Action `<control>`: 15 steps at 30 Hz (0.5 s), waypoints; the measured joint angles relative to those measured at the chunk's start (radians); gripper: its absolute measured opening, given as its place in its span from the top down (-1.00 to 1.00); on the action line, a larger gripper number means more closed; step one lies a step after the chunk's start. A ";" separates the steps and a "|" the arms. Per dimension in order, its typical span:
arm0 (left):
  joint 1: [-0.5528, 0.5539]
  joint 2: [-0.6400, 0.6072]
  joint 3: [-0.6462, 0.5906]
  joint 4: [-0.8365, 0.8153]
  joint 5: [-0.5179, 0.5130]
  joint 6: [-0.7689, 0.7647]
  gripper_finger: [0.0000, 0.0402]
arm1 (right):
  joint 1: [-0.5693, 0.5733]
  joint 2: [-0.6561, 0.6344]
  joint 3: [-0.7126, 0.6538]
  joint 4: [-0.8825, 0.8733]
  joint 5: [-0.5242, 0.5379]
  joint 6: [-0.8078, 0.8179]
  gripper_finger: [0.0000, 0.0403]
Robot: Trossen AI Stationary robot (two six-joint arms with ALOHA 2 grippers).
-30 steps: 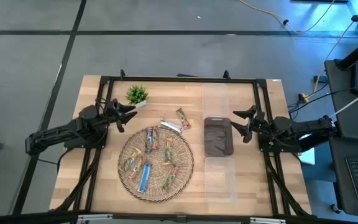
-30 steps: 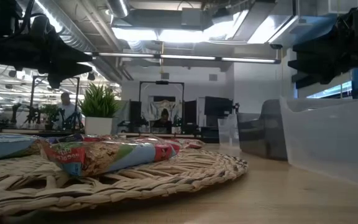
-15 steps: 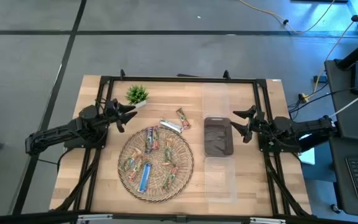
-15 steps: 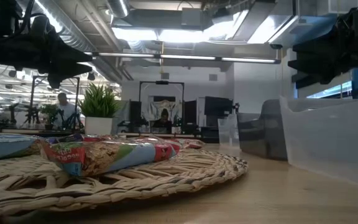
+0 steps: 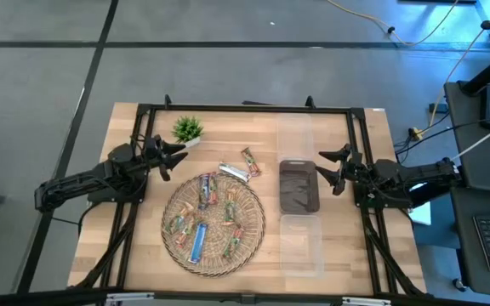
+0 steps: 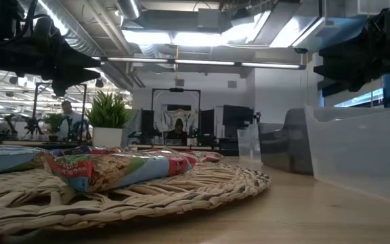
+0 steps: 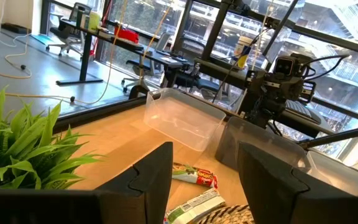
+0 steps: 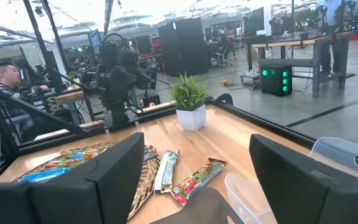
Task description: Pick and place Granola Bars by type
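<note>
Wooden table serves as your work surface, with a round woven mat near its middle. Most of the granola bars lie heaped on that mat, colours mixed, so none appear sorted yet. Two more bars, one silver-white and one red-green, rest on bare wood just beyond the mat. Three bins stand in a row to the mat's right, likely one per type: a clear bin at the far end, a dark bin in the middle, a clear bin nearest. A potted plant is not part of the job. Note the left gripper hovering near the plant, jaws spread and empty. Note the right gripper hovering beside the dark bin, jaws likewise spread and empty
</note>
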 joint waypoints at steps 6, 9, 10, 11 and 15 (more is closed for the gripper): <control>0.000 0.000 0.000 0.000 0.000 0.000 0.16 | 0.000 0.000 0.000 0.000 0.000 0.000 -0.46; 0.000 0.000 0.000 0.000 0.000 0.000 0.16 | 0.000 0.000 0.000 0.000 0.000 0.000 -0.46; 0.000 0.000 0.000 0.000 0.000 0.000 0.16 | 0.000 0.000 0.000 0.000 0.000 0.000 -0.46; 0.000 0.000 0.000 0.000 0.000 0.000 0.16 | 0.000 0.000 0.000 0.000 0.000 0.001 -0.46; 0.000 0.000 0.000 0.000 0.000 0.000 0.16 | 0.000 0.000 0.000 0.023 0.003 0.003 -0.46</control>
